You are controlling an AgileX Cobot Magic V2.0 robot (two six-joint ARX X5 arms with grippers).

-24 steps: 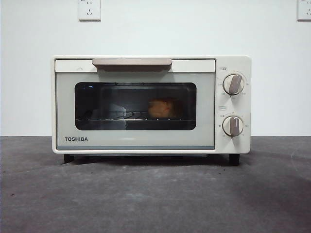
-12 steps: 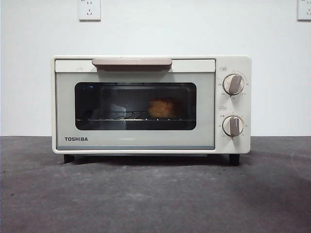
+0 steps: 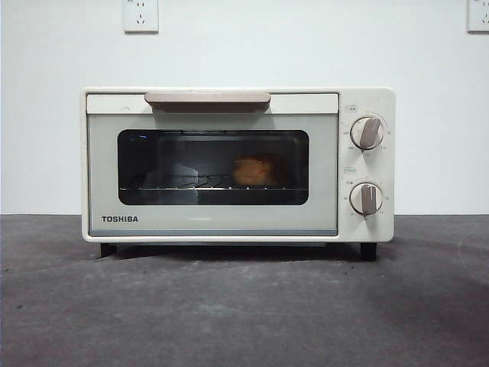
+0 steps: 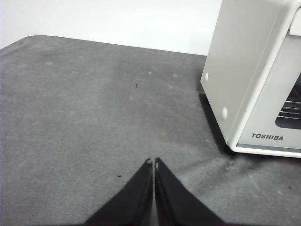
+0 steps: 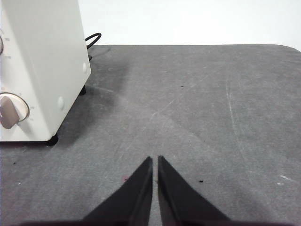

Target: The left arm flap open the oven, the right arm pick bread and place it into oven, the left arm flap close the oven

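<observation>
The oven (image 3: 238, 164) stands shut on the dark counter (image 3: 244, 306), two wall sockets (image 3: 140, 15) above it, and the bread (image 3: 254, 171) sits on its rack, dim behind the glass. Left end effector (image 4: 153, 163) and right end effector (image 5: 154, 159) hover closed and empty over bare counter beside the oven; a black cable (image 5: 92, 39) is partly hidden behind it

Cream oven (image 3: 214, 229), golden-brown bread (image 3: 254, 171)

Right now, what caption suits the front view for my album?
Bread on the rack inside the shut oven.
</observation>
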